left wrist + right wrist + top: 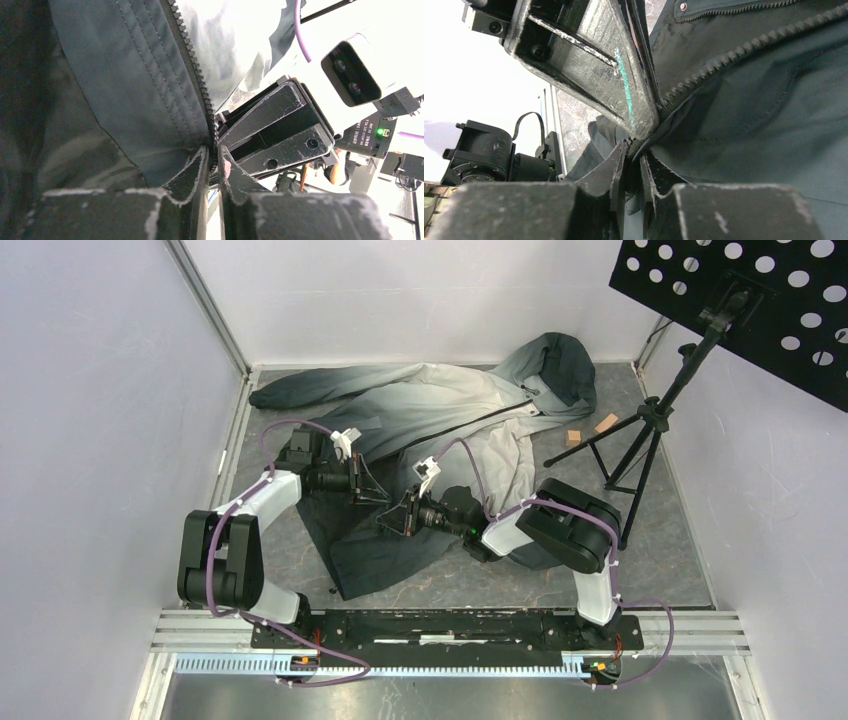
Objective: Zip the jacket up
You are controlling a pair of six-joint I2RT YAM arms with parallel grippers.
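While you watched from the top camera, the jacket [440, 410] lay spread across the table [670, 540], with its hood toward the far right corner, one sleeve stretched to the far left, and its dark lower end nearest the arms. Both arms reached over that lower front, where the left gripper [372, 492] and right gripper [395, 518] sat tip to tip. A tripod stand [650, 430] stood at the right, with two small wooden blocks [590, 430] near its feet. From your left wrist camera, the left gripper's fingers stood almost together. The toothed edge of the zipper [192, 65] ran down into the narrow gap and was pinched there, and the right gripper's dark fingers sat right against the same spot. From your right wrist camera, the right gripper's fingers stood nearly closed too, with dark jacket fabric at the zipper's end caught between them. The left gripper's fingers pressed in from above, touching the teeth.
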